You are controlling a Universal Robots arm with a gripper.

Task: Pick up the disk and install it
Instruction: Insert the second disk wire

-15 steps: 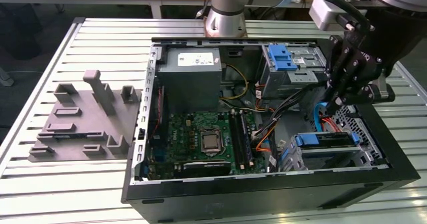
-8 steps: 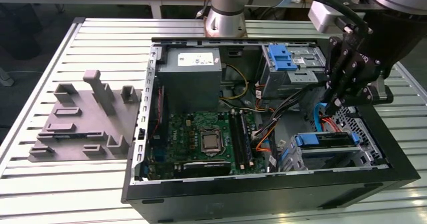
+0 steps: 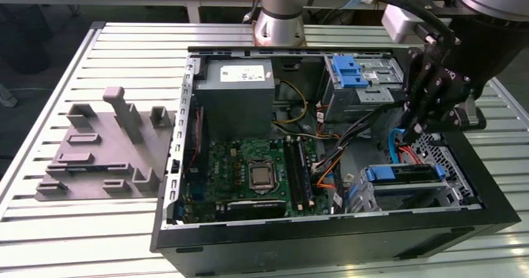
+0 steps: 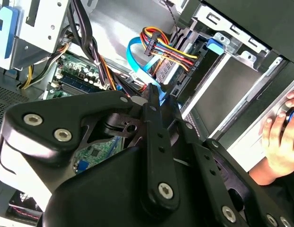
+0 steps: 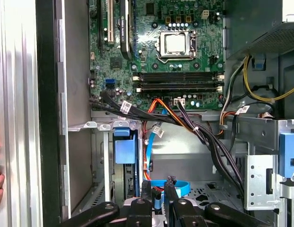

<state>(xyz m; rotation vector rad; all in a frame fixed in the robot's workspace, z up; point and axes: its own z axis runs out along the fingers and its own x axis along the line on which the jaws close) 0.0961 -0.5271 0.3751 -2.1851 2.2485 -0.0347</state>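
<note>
The disk [image 3: 402, 174] sits in the lower drive cage at the front corner of the open computer case [image 3: 331, 234], on the exterior view's right. Its blue carrier end faces into the case. In the first wrist view the disk [image 5: 125, 151] stands edge-on inside the cage, and in the second wrist view the disk [image 4: 203, 66] lies beyond the fingers. My gripper [image 3: 415, 128] hangs over the case just behind that cage, apart from the disk. The fingers [image 5: 147, 191] stand close together with nothing gripped, and a blue data cable [image 5: 182, 187] loops just past the gripper [image 5: 158, 187].
The case holds a grey power-supply box [image 3: 240, 83], a green motherboard [image 3: 248, 173], an upper bay with a blue latch [image 3: 351, 73] and bundled cables [image 3: 347, 135]. A grey fixture block [image 3: 108, 148] lies on the slatted table. A person's hand [image 4: 281, 137] rests outside the case wall.
</note>
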